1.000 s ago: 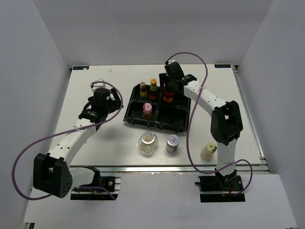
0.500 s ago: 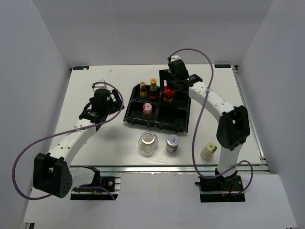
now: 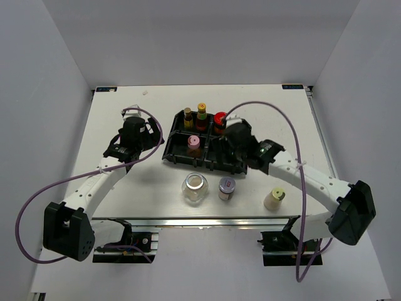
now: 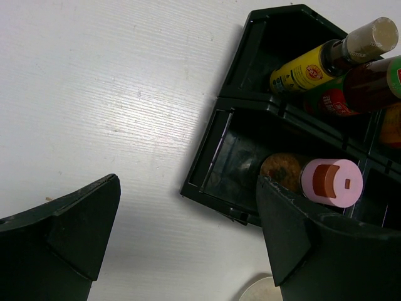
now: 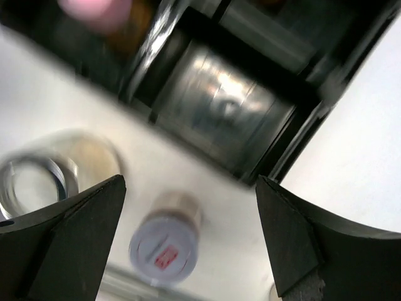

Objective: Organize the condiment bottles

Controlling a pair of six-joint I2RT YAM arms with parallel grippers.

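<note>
Three bottles on bare table nearest me: clear glass jar (image 3: 195,187) left, silver-lidded bottle (image 3: 226,187) just beside it, cream bottle (image 3: 274,199) apart to right. My right gripper (image 5: 189,182) spread wide, gripping nothing, over near-right part of black tray (image 3: 178,161) (wrist view blurred). My left gripper (image 4: 188,182) also wide, empty, over table left of tray. Pink-capped bottle (image 3: 194,144) in near-left compartment. Far-left compartment: two slim dark bottles (image 3: 188,117) side by side. Far-right compartment: red-lidded bottle (image 3: 219,120).
</note>
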